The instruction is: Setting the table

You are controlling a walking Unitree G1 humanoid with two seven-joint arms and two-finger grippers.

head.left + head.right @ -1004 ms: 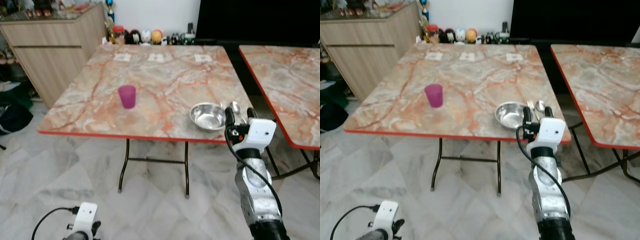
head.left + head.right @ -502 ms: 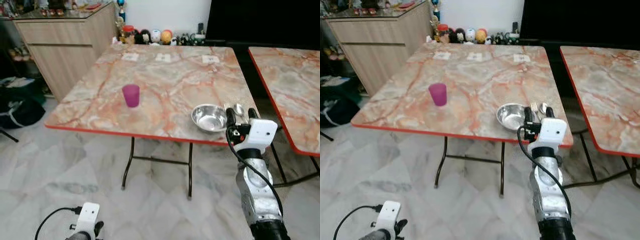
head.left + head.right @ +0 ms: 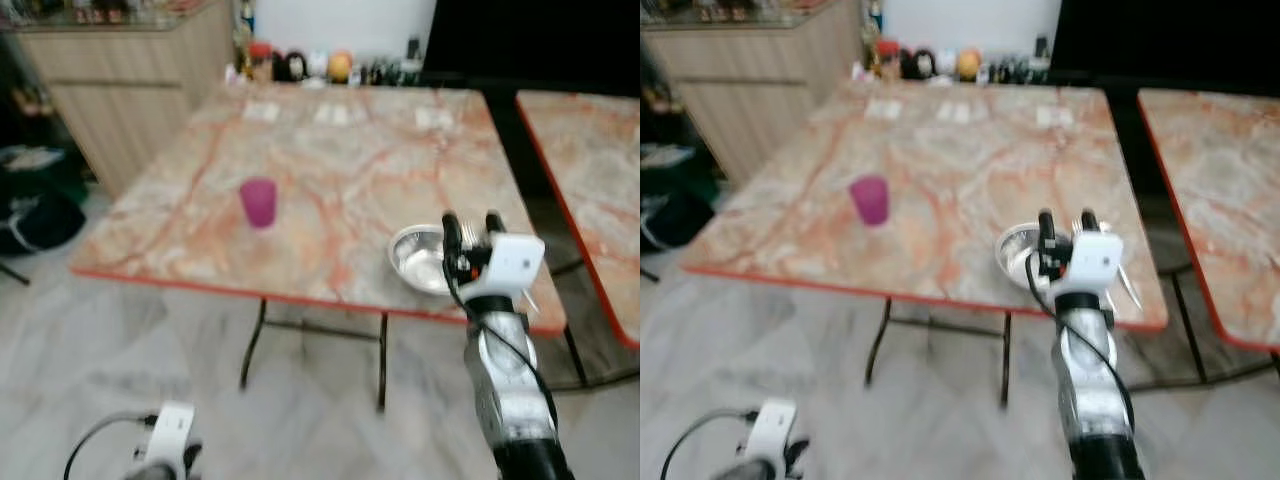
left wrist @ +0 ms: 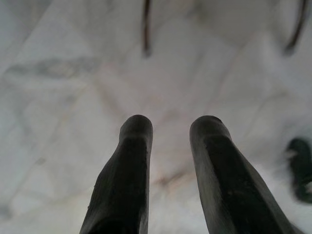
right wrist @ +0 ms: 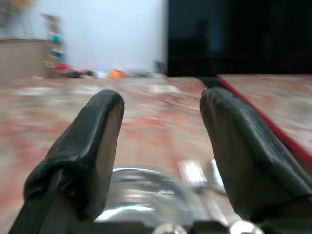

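Presently the right tool is raised at the near edge of the counter, its two black fingers well parted and holding nothing. It stands just before the steel bowl, which sits close to the counter's near right corner. In the right wrist view the bowl lies low between the fingers, with a fork and spoon lying flat on the counter just beside it, on the side away from the cup. Bowl and cutlery grouped like this read as one place setting, kept near the edge within reach of a seat.

A purple cup stands upright, well apart, toward the left side. Probably it belongs nearer the bowl; that is a judgement only.

The left tool hangs idle low over the tiled floor, fingers apart, empty.

Head views are blurred; finer detail cannot be told.
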